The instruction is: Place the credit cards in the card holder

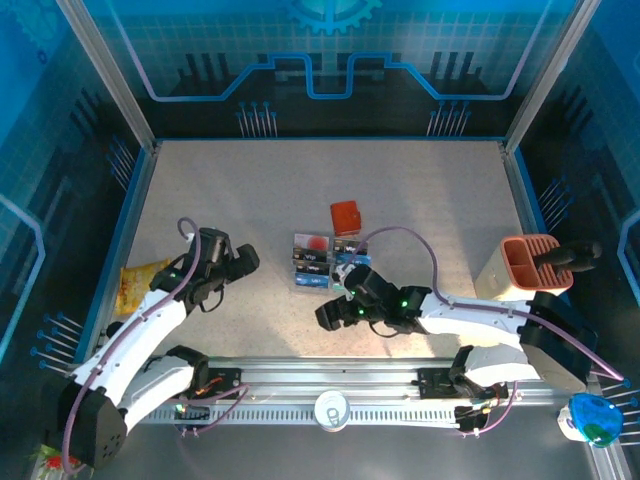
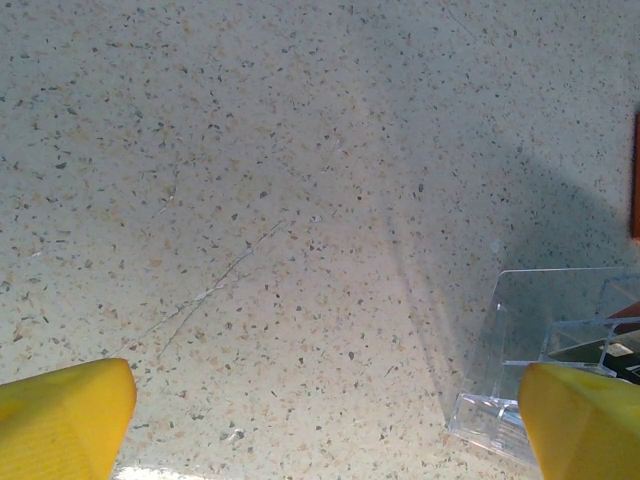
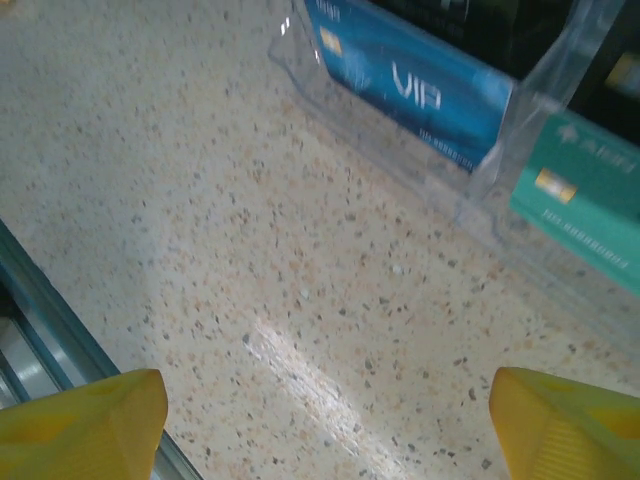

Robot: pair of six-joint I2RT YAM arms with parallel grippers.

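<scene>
The approach to a card seems in hand: the right pincer (image 3: 320, 420) hovers released and empty over the desk (image 1: 430, 200), with the credit cards (image 1: 314, 262) in a clear tray (image 2: 520, 320) at its twelve o'clock. The card holder (image 1: 346, 217) lies at their one o'clock. The left pincer (image 2: 325, 420) is released too. Next likely calls for advancing and pinching one card's edge.

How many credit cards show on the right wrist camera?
2 clearly: a blue VIP card at top centre, a teal card at the right edge, both in the clear tray. Dark shapes behind may be more.
</scene>
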